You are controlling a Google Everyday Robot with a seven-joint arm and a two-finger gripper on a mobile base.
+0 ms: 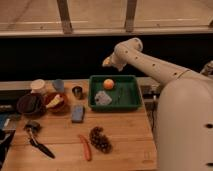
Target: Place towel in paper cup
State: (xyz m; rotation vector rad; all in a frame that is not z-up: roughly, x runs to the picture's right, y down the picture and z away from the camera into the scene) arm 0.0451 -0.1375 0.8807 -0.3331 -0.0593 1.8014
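Observation:
A crumpled pale towel (102,97) lies in the left part of the green tray (131,102). The paper cup (38,86) stands upright at the table's back left, white with a tan top. My gripper (107,62) hangs in the air above the tray's back left corner, higher than the towel and well to the right of the cup. The arm reaches in from the right.
An orange (108,83) sits in the tray. A blue cup (58,85), a metal cup (77,92), two bowls (30,104) (56,101), a blue sponge (77,113), a black utensil (37,141), a red-orange stick (85,147) and a dark cluster (100,139) lie on the wooden table.

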